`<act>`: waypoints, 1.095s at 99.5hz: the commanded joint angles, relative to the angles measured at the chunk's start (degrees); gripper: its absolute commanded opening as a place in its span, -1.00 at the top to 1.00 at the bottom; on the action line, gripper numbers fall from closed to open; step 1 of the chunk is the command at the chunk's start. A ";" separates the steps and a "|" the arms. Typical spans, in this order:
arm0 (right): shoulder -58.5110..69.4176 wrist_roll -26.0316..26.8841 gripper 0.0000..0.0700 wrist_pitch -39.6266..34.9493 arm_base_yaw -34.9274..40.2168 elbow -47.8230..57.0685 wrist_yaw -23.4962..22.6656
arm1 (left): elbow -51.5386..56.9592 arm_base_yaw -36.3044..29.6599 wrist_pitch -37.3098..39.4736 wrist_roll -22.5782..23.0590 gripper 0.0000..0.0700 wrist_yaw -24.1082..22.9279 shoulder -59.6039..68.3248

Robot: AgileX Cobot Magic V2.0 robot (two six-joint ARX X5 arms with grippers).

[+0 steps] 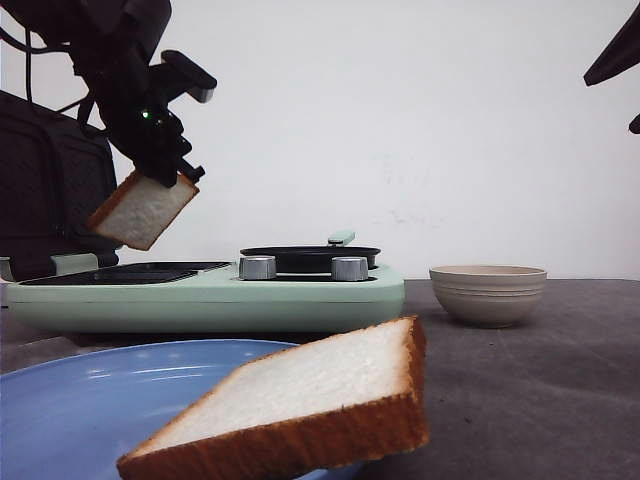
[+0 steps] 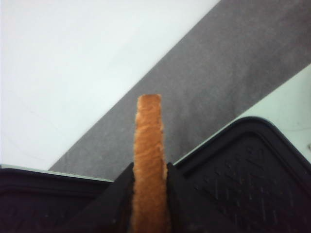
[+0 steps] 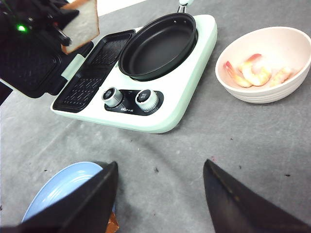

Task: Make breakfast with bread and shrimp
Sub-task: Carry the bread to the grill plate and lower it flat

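Pinching one bread slice (image 1: pixel 142 210), left gripper (image 1: pixel 168 172) hovers (right gripper (image 3: pixel 160 194) spread wide).

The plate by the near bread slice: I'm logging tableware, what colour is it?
Light blue plate, clearest in the front view.

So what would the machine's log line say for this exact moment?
left hand: shut on bread slice, raised above grill plate | right hand: open | second slice: on blue plate | shrimp: in bowl

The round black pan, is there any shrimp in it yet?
No, the pan is bare; the shrimp lie in the beige bowl.
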 commanded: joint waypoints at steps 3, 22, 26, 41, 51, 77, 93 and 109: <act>0.31 -0.70 0.02 0.31 0.20 0.77 0.17 | 1.36 -0.22 0.44 1.07 0.99 -0.31 1.79; 0.31 -0.70 0.02 0.28 0.20 0.77 0.17 | 1.36 -0.39 0.09 1.09 0.99 -0.52 2.78; 0.31 -0.70 0.02 0.28 0.20 0.77 0.17 | 1.36 -0.39 0.26 1.09 0.99 -0.52 2.91; 0.31 -0.70 0.02 0.31 0.20 0.77 0.17 | 1.36 -0.39 0.22 1.09 0.99 -0.50 3.02; 0.31 -0.70 0.02 0.31 0.20 0.74 0.17 | 1.36 -0.37 0.33 1.33 0.99 -0.52 3.02; 0.31 -0.72 0.02 -0.13 0.20 0.77 0.15 | 1.36 -0.15 1.38 1.53 0.99 -1.40 3.19; 0.31 -0.94 0.02 -0.55 0.20 0.74 0.17 | 1.36 -0.15 1.60 1.53 0.99 -1.38 3.78; 0.31 -0.96 0.02 -0.94 0.20 0.74 0.17 | 1.36 -0.17 1.01 1.27 0.99 -1.40 4.72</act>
